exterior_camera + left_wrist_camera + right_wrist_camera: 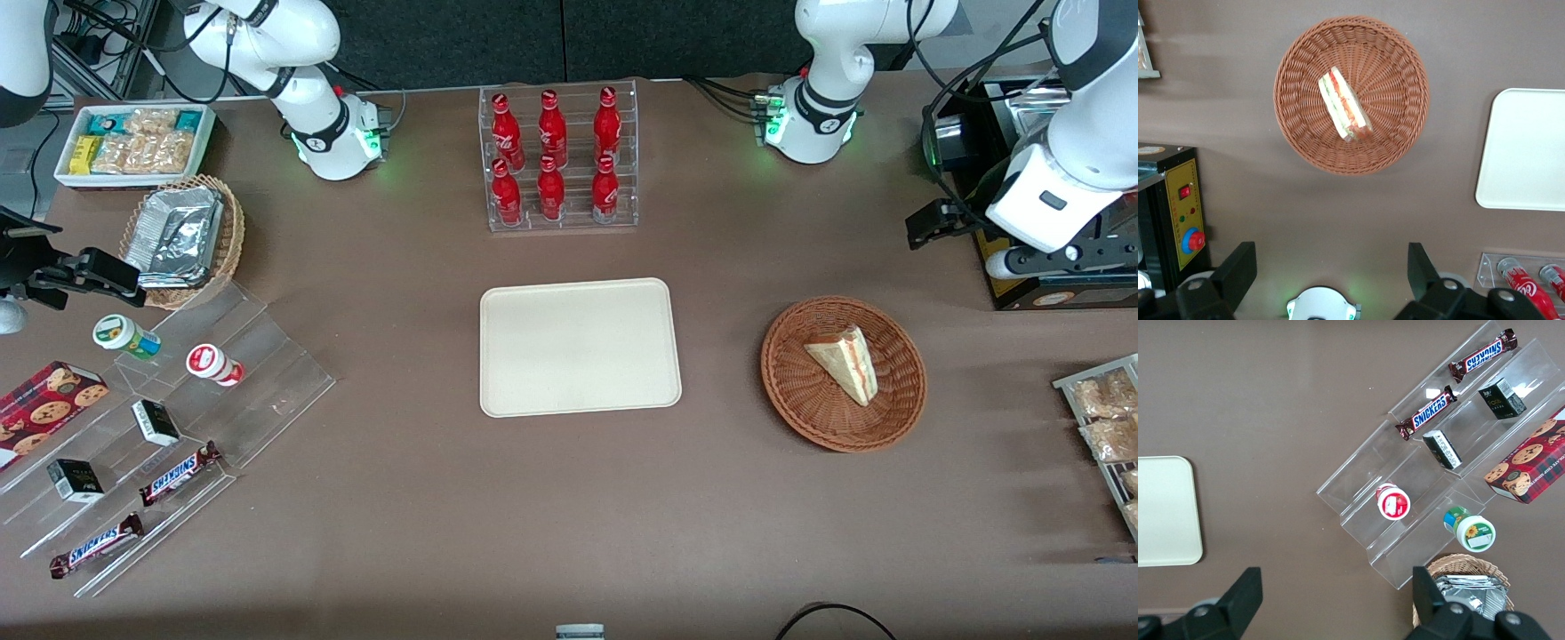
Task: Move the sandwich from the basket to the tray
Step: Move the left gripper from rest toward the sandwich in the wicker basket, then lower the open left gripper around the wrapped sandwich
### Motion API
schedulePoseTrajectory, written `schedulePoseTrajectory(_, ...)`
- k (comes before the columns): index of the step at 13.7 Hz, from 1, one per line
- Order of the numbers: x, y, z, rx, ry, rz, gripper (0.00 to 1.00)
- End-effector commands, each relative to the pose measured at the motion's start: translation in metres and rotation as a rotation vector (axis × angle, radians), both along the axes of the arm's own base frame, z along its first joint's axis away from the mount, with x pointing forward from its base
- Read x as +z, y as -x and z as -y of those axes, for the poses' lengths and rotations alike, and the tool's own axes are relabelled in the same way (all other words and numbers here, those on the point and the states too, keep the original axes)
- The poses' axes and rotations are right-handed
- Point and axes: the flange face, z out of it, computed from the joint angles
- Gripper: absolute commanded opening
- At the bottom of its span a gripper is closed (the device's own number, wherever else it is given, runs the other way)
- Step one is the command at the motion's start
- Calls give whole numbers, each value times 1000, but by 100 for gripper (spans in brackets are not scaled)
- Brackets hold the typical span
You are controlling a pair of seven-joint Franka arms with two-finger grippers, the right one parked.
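Sandwich (845, 362) is what all this is about, yet the biggest thing in the room is the brown table (427, 498), crowded at its two ends and bare through the middle. On that bare middle lies the tray (580, 347), flat and with nothing on it, its long edges running along the table. Beside it, toward the working arm's end, sits the basket (843, 373), apart from the tray with a strip of bare cloth between them. The sandwich lies inside the basket, close to its centre, filling edge showing, tip pointing toward the front edge of the table. The gripper (1331, 277) hangs high over the table edge by the arm's base, fingers spread wide and holding nothing. To my eye the reach is only starting: it should come straight down over the wedge, turn so the fingers close across the two flat bread faces, and squeeze softly, since the wrap looks slippery. It will need to clear the basket's rim on the lift. The path to the tray looks open; the rack of red bottles (556, 160) stands well away at the table's robot-side edge
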Motion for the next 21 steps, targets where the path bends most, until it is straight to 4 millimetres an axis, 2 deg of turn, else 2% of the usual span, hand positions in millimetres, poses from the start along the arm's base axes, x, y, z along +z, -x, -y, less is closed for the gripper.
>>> schedulePoseTrajectory(1, 11, 6, -1, -1, 19, -2, 100)
schedulePoseTrajectory(4, 8, 3, 0, -2, 23, -3, 100)
schedulePoseTrajectory(7, -10, 4, 0, -2, 36, -36, 100)
schedulePoseTrajectory(9, -31, 6, -16, 36, 57, -83, 100)
schedulePoseTrajectory(11, -58, 3, -18, 40, 43, -114, 100)
schedulePoseTrajectory(15, -117, -2, -23, 61, -1, -65, 100)
schedulePoseTrajectory(19, -174, -4, -22, 177, -30, 33, 100)
schedulePoseTrajectory(21, -202, -13, -21, 256, -32, 52, 100)
